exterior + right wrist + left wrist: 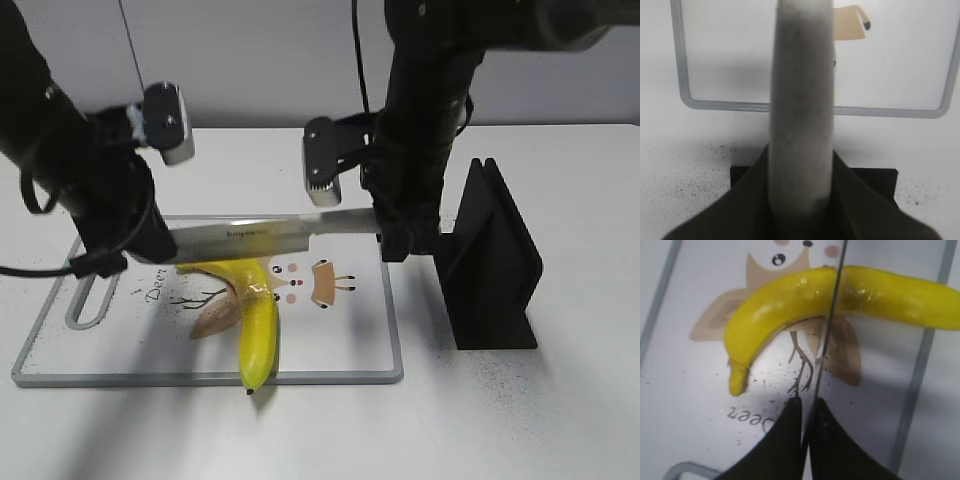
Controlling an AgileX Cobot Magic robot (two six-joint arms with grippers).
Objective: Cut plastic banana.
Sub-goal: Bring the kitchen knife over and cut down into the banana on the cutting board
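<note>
- Just ahead of the left gripper [805, 405], the plastic banana [840, 297] lies across the cutting board [385, 340], one end overhanging the near rim.
- Between both grippers spans the knife [270, 237]: the left pinches the blade tip, the right gripper [800, 195] is clamped on the handle.
- Crossing the banana's middle, the blade edge is still in the air above it.
- Step in hand: the cut itself. Next likely calls for both arms pressing down evenly.
- Behind the right gripper stands a black knife stand [495, 260].
</note>
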